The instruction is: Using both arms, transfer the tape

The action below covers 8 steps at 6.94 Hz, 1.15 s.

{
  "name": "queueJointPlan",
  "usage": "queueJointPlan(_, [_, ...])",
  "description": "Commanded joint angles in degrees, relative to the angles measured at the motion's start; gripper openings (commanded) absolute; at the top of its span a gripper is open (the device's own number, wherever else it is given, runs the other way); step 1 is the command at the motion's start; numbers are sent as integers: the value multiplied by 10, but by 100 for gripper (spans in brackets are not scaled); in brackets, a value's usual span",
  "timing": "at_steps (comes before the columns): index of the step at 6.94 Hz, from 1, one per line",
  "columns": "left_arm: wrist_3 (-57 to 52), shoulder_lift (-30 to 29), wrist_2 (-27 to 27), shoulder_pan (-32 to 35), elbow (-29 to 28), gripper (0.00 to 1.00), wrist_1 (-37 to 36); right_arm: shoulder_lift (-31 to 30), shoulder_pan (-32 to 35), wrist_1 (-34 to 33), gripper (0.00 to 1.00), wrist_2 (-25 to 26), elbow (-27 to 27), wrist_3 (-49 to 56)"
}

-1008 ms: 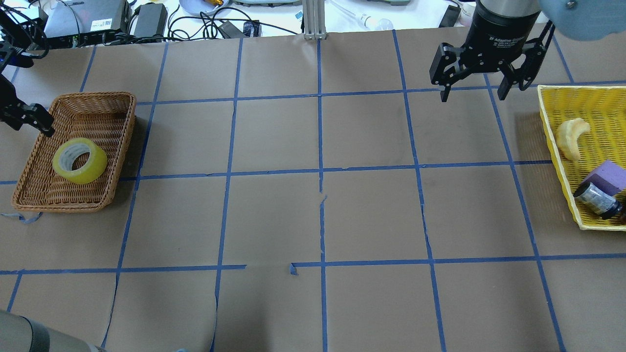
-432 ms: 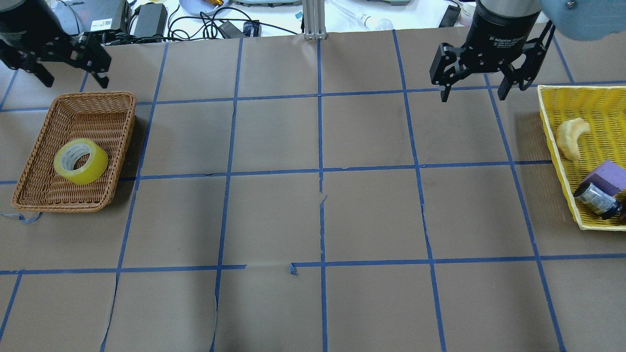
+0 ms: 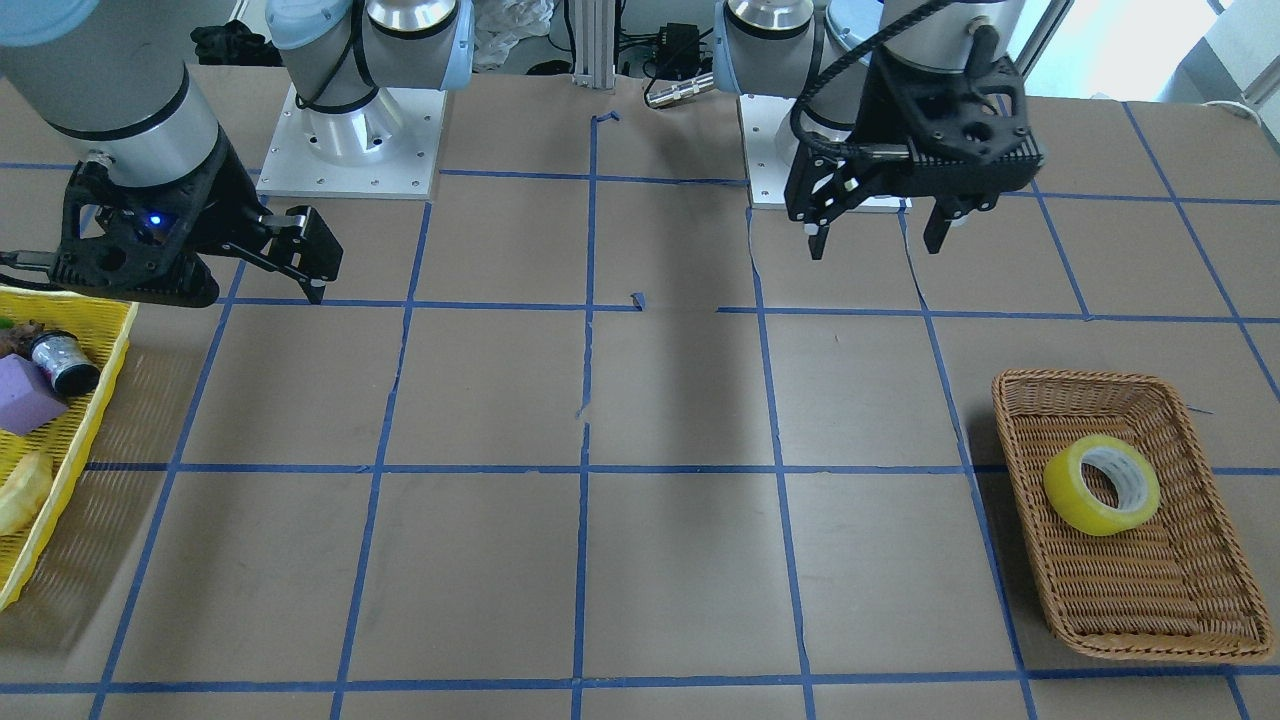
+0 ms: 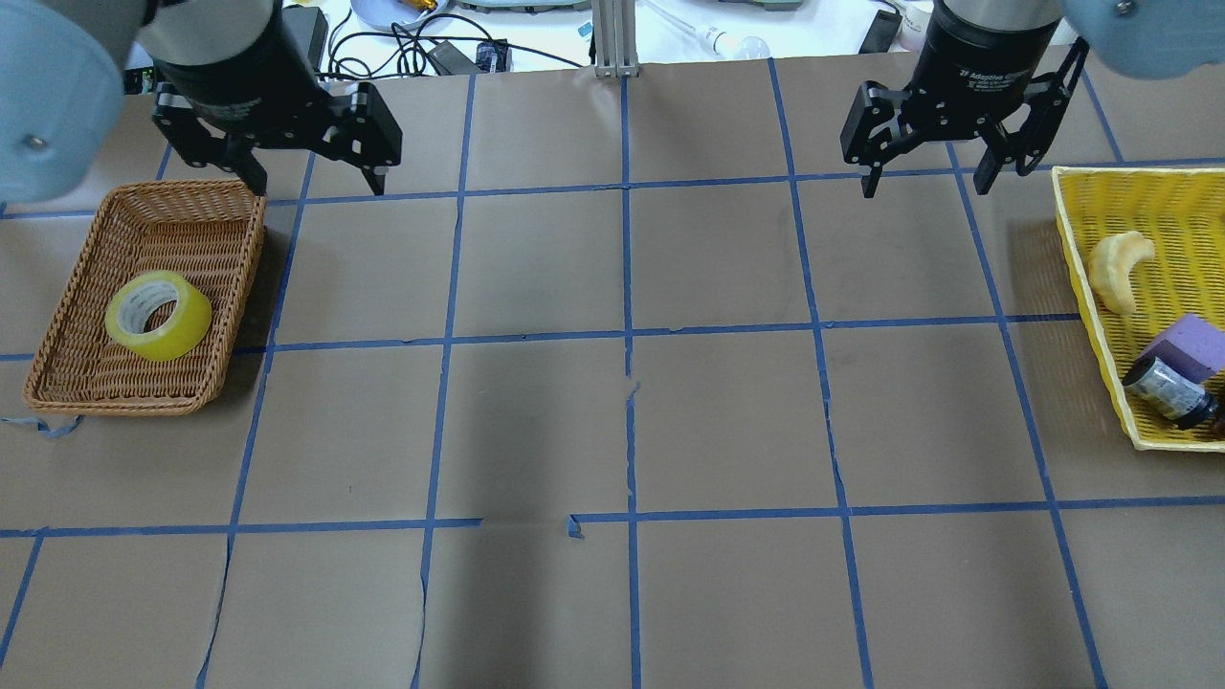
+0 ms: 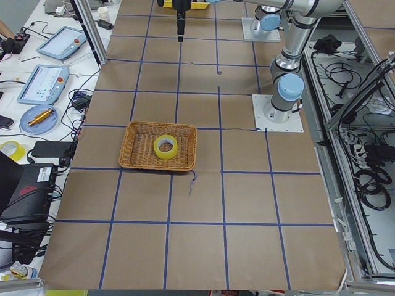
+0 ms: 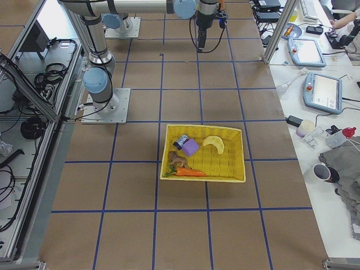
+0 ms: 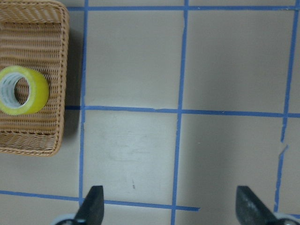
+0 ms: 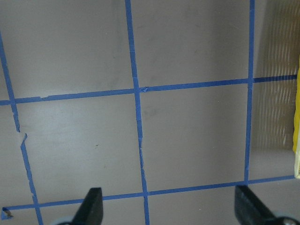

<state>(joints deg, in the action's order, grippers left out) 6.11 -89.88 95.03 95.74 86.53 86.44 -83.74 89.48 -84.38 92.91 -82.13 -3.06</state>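
Note:
The yellow tape (image 4: 158,316) lies on its side in a brown wicker basket (image 4: 182,230) at the table's left. It also shows in the front view (image 3: 1100,485), the left side view (image 5: 165,147) and the left wrist view (image 7: 21,90). My left gripper (image 4: 318,184) is open and empty. It hangs high over the table just beyond the basket's far right corner; in its wrist view (image 7: 171,211) the fingers stand wide apart. My right gripper (image 4: 924,188) is open and empty, high over the table's far right (image 8: 169,211).
A yellow basket (image 4: 1091,277) at the right edge holds a pale crescent-shaped piece (image 4: 1115,268), a purple block (image 4: 1191,344) and a glittery cylinder (image 4: 1168,392). Cables and devices lie beyond the table's far edge. Blue tape lines grid the brown paper.
My left arm has swung from the far left edge to the right, now beyond the wicker basket's far right corner. The tape and my right arm have not moved.

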Motion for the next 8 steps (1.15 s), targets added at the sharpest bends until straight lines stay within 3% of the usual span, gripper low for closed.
queueJointPlan(1, [-19, 15, -31, 9, 20, 100, 13, -24, 16, 8, 100, -4, 1, 4])
queueJointPlan(4, [-52, 15, -50, -3, 1, 100, 65, -24, 21, 11, 100, 6, -18, 3])
queueJointPlan(8, [-54, 18, -48, -5, 3, 100, 65, -27, 19, 4, 100, 0, -28, 4])
